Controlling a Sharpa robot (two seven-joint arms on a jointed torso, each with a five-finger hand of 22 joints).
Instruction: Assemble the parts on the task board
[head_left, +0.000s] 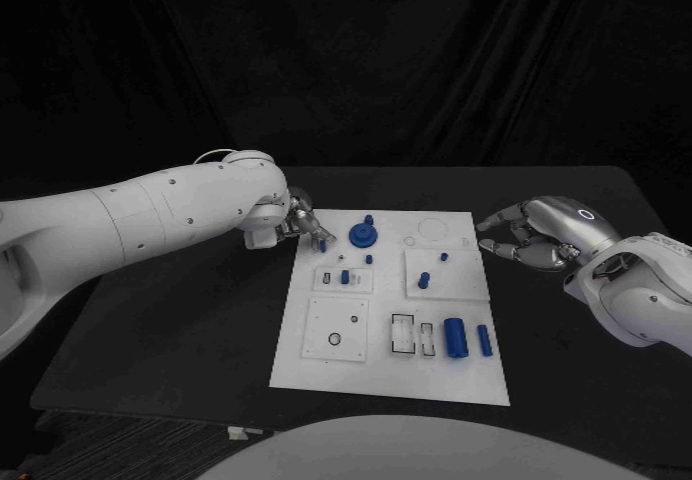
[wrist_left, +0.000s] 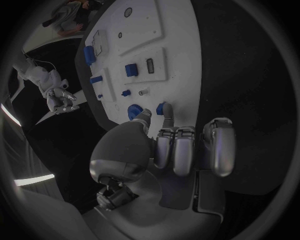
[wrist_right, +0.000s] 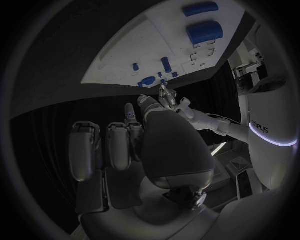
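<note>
Head view: I see the task board (head_left: 378, 370), a white plate, lying in the middle of the black surface (head_left: 173, 330). Blue parts stand or lie on it: a round part with an upright pin (head_left: 364, 234) near its far left corner, a small peg (head_left: 426, 280) on a raised tile mid-board, and two cylinders (head_left: 456, 337) lying side by side near the right edge. My left hand (head_left: 297, 222) sits at the board's far left corner; whether it holds anything I cannot tell here. My right hand (head_left: 531, 238) hovers off the board's far right edge, fingers curled in, nothing visible in them.

Left wrist view: my left hand (wrist_left: 178, 150) reaches over the board edge, one fingertip (wrist_left: 167, 111) touching a small blue part (wrist_left: 162, 107), the other fingers folded.

Right wrist view: my right hand (wrist_right: 134, 145) is over the dark surface beside the board (wrist_right: 131, 47), fingers bent, holding nothing.
</note>
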